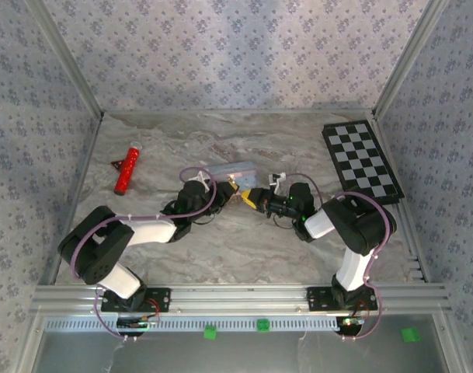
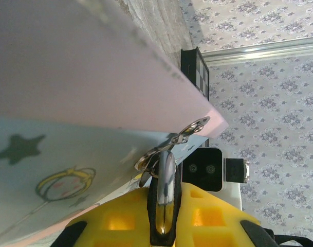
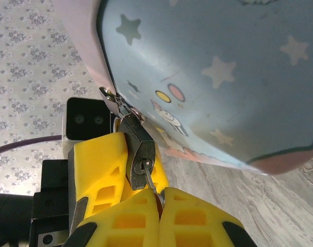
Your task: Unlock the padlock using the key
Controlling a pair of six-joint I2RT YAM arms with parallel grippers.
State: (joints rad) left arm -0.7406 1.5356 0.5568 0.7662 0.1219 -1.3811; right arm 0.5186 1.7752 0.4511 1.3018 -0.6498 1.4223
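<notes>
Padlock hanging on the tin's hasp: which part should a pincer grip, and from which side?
The flat faces of its body, approaching from the side away from the tin. The padlock hangs off the hasp with its keyhole end outward, so that end should probably stay free for the key.

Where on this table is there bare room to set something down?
Bare tabletop runs along the back wall behind the pale blue tin, and by the front rail between the arm bases. A smaller gap lies between tin and checkerboard. Crowded: the centre, where the left gripper and right gripper meet at the tin.
</notes>
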